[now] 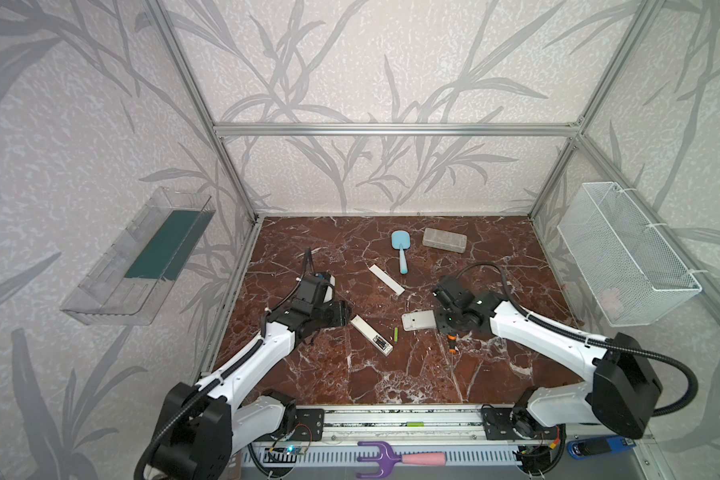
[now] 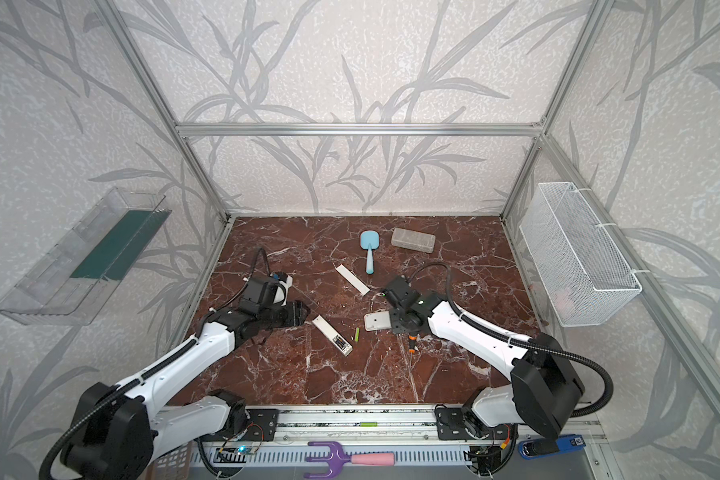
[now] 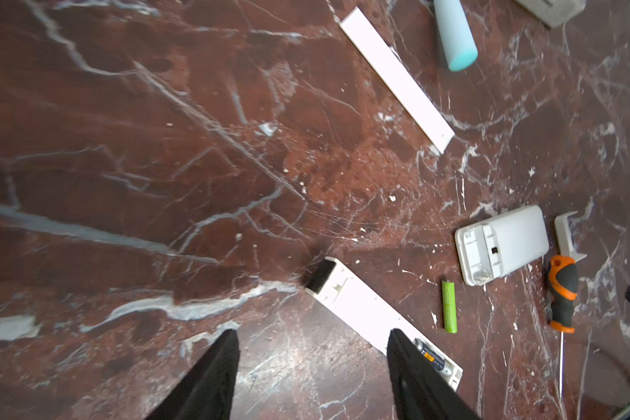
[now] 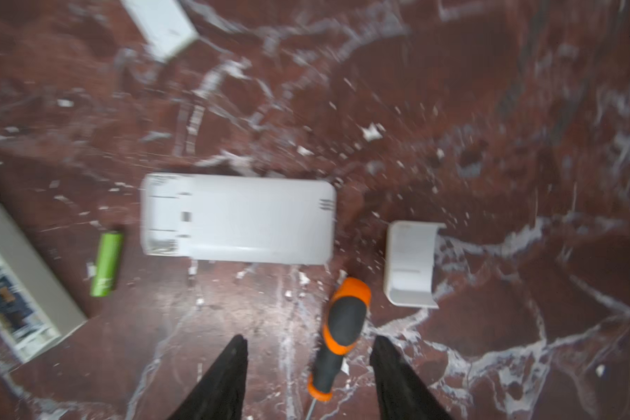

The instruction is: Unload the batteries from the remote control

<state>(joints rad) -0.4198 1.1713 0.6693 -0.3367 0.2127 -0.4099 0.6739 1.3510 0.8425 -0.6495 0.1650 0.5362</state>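
At lower centre in both top views, the left gripper hangs, jaws spread, over the slim remote, likely to steady it. The right gripper, jaws spread, straddles the screwdriver.

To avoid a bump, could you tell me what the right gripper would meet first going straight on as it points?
Probably the screwdriver, whose handle lies ahead between the fingers of the right gripper, though depth is unclear.

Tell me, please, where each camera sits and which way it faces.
Top views: above the base, looking down at the marble table; left arm, right arm show.
Left wrist: on its arm, facing down at the long remote; left gripper shows.
Right wrist: likewise, over the screwdriver; right gripper shows.
Both wrist views share the green battery.
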